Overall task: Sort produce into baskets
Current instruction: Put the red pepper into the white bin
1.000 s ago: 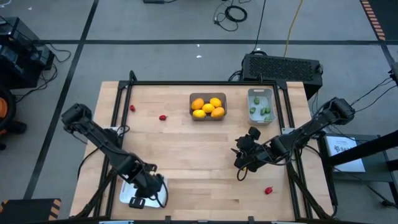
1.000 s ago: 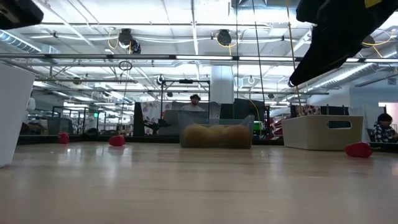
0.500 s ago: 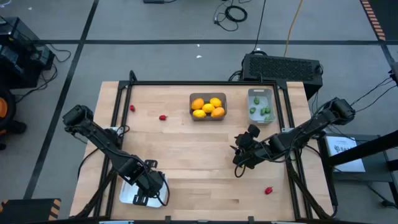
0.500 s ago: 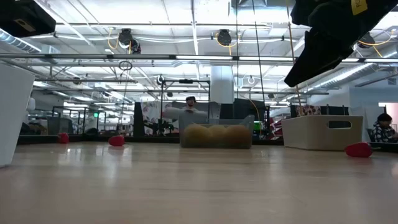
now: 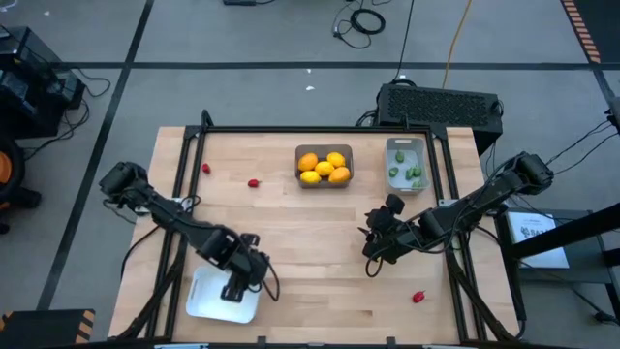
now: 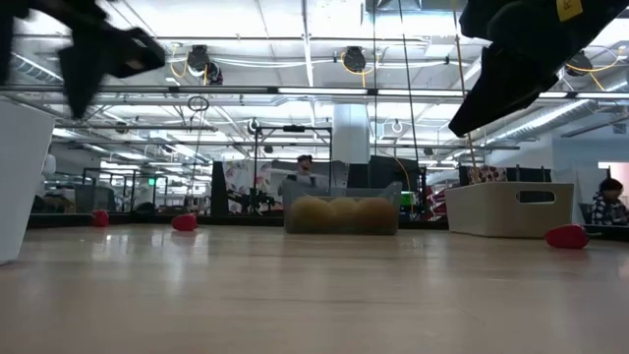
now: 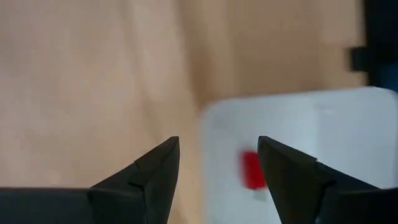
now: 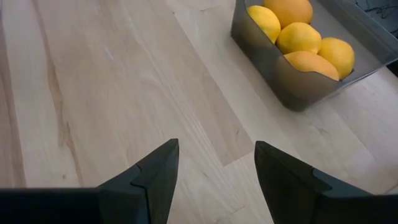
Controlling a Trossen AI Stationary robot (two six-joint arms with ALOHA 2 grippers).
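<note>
The white tray (image 5: 208,301) sits at the near left. A small red piece (image 7: 252,169) lies in it, close to its edge. My left gripper (image 5: 234,288) hovers open over the tray's right part, its fingers (image 7: 158,165) on either side of that edge, touching nothing. My right gripper (image 5: 371,242) is open above bare table right of centre, facing the dark grey bin (image 8: 292,74) of yellow and orange fruits (image 5: 324,167). The pale grey bin (image 5: 406,163) holds green pieces. Loose red pieces lie at the far left (image 5: 206,168), (image 5: 254,182) and near right (image 5: 418,297).
A black frame (image 5: 291,130) runs along the table's far edge and down both sides. Bare wood lies between the bins and the near edge. In the low view, a room with people shows beyond the table, and the right arm (image 6: 521,59) hangs at the top right.
My left gripper has drawn away from over the white tray toward the table's right and far edges, uncovering more of the tray. My right arm has kept nearly still.
</note>
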